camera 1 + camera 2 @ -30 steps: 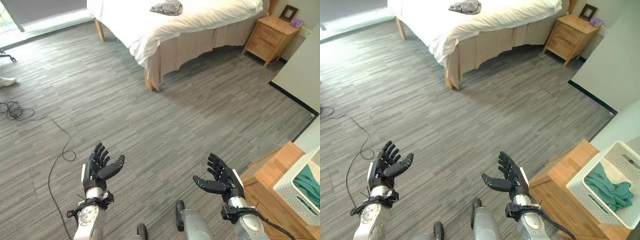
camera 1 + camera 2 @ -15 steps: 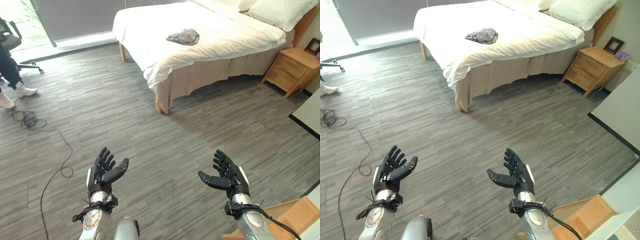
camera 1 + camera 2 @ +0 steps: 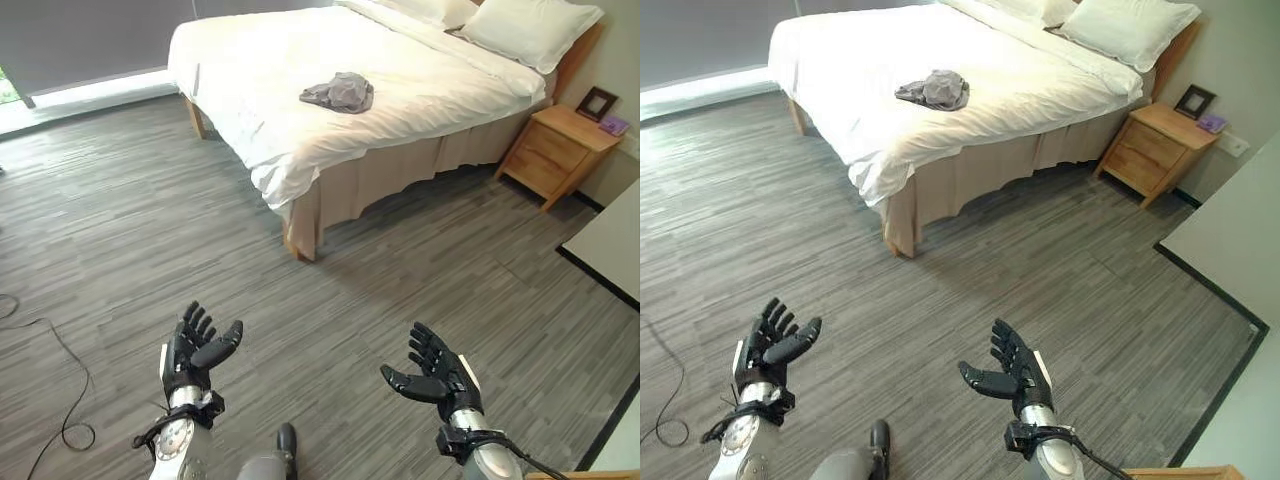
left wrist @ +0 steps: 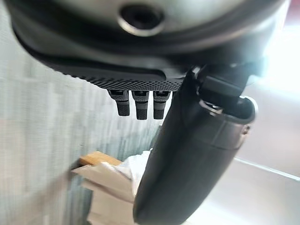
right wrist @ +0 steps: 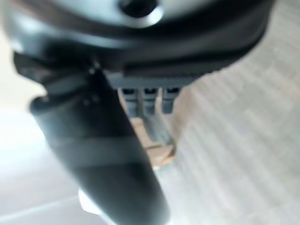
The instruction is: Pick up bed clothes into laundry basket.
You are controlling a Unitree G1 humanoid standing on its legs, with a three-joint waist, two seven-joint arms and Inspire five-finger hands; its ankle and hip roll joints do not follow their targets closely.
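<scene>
The view has swung toward the bed (image 3: 420, 100); left hand (image 3: 192, 345) and right hand (image 3: 435, 378) hover spread, empty.

A wide stretch of bare wooden floor (image 3: 420, 260) is left between both raised hands and the bed (image 3: 290, 90), whose corner and hanging sheet are met first, while the nightstand (image 3: 555, 150) closes off the gap at its far side.
</scene>
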